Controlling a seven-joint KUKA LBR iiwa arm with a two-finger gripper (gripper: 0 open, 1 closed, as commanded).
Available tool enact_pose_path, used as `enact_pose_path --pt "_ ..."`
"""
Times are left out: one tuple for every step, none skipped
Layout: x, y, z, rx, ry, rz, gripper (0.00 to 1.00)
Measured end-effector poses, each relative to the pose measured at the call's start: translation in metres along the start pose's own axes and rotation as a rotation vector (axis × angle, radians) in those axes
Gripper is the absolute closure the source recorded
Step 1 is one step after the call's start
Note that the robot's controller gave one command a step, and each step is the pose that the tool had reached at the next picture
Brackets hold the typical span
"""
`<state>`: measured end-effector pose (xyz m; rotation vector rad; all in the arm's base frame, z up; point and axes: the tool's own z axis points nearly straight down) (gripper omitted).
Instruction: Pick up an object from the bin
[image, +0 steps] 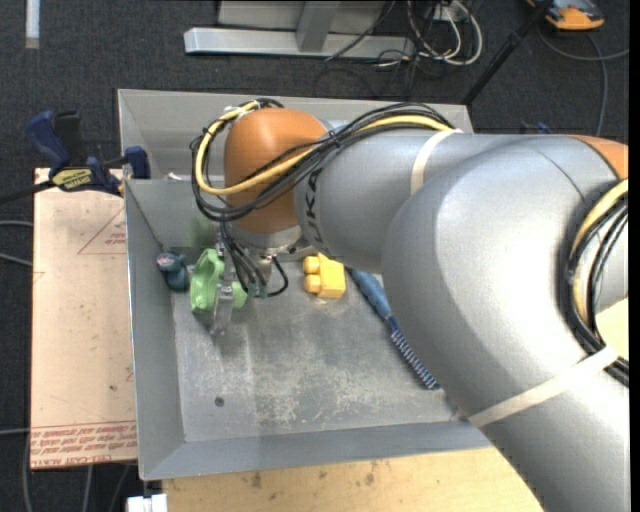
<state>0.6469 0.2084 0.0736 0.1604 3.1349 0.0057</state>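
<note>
My gripper (224, 303) is low over the bin's floor in the far left part, under the orange wrist cover. A light green plastic thing (206, 279) stands right against its left side, touching or nearly touching it. A small dark teal thing (170, 267) lies just left of the green one, near the left wall. A yellow block (325, 277) sits on the floor to the gripper's right.
A blue tool with a dark ribbed end (398, 333) lies slanted at the right, partly under the arm. The thick grey arm covers the bin's right and far side. Bare floor stretches towards the near wall.
</note>
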Motion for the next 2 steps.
enact_pose_path --pt "-0.001 -0.001 0.000 0.002 0.000 0.000 1.00" --pt "-0.003 0.003 -0.152 -0.001 -0.009 -0.023 1.00"
